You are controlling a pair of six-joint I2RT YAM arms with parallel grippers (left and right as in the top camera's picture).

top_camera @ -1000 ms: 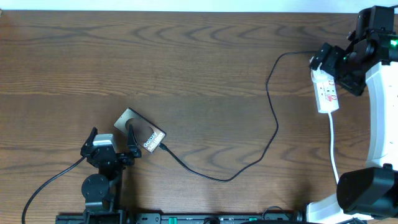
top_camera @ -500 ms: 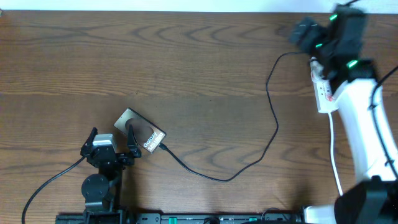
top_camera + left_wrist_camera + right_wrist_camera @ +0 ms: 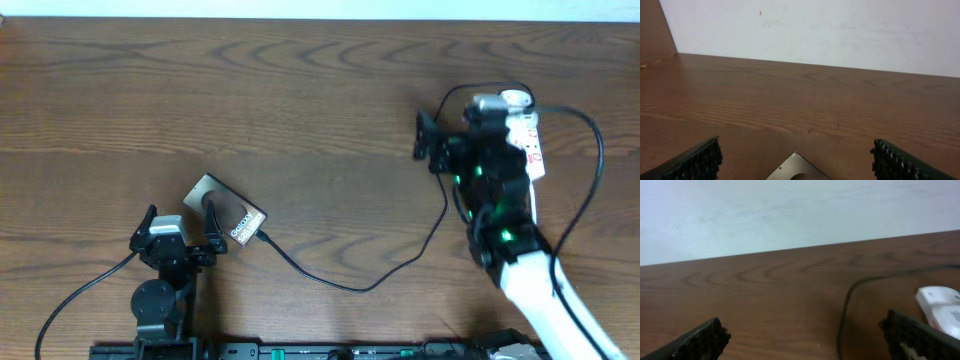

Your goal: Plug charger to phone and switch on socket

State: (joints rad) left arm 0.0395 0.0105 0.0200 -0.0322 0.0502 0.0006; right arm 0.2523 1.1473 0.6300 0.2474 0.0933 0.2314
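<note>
The right fingers [image 3: 912, 335] were held wide apart and empty. The socket [image 3: 940, 305] was found just off their right side, laid lengthwise along their reach, so that arm was judged nearer. The left fingers [image 3: 695, 162], likewise spread, were held above the table near the phone [image 3: 797, 167], with the charger [image 3: 360, 289] seemingly attached.

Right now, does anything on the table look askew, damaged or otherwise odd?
Nothing looks damaged or spilled. The phone lies at a slant, with the charger tip at its lower-right end. The socket is partly hidden under the right arm, so its switches cannot be read.
</note>
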